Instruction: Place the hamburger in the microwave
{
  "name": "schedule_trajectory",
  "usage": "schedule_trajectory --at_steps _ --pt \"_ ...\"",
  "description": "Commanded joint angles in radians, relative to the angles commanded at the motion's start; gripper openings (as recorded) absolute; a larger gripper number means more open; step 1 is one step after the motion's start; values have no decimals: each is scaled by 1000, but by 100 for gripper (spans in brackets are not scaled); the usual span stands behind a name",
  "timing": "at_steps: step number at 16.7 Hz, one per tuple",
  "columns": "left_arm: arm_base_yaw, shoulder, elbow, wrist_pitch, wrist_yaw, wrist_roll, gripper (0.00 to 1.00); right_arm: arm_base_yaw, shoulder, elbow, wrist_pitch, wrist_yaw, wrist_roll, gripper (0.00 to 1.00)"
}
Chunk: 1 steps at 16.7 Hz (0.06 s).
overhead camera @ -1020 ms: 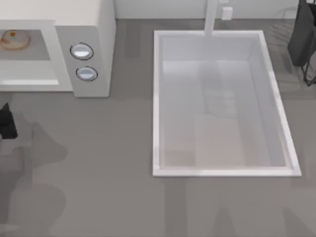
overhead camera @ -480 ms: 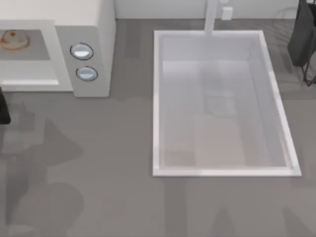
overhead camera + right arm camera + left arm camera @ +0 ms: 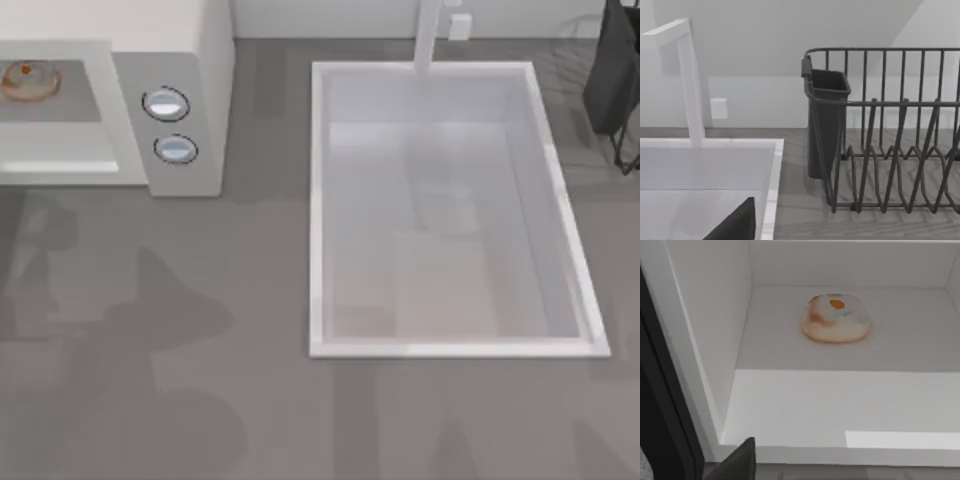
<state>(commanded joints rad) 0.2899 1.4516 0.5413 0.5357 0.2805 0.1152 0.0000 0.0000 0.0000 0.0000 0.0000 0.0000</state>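
The hamburger [image 3: 28,80] lies on the floor of the microwave's open cavity, at the top view's far left. It is round, cream and tan with orange patches. The left wrist view looks straight into the cavity at the hamburger [image 3: 836,318], which sits alone toward the back. A dark part of my left gripper [image 3: 737,462] shows at the picture's edge, outside the cavity and well apart from the hamburger. The off-white microwave [image 3: 200,50] has two round dials [image 3: 166,104] on its side panel. A dark part of my right gripper [image 3: 735,225] hangs over the sink's corner.
A big white sink basin [image 3: 320,200] with a faucet [image 3: 428,35] takes up the table's middle and right. A dark wire dish rack [image 3: 890,150] with a utensil cup [image 3: 826,120] stands right of it. The microwave's dark door edge [image 3: 660,405] stands beside the cavity.
My left gripper's dark shape slid off the left edge of the top view. Its shadow on the table spread rightward. The hamburger stayed where it was.
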Motion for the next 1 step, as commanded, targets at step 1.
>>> schedule_trajectory --at_steps 1 --pt "0 -2 2 -2 0 0 100 0 0 0 0 0 0 100"
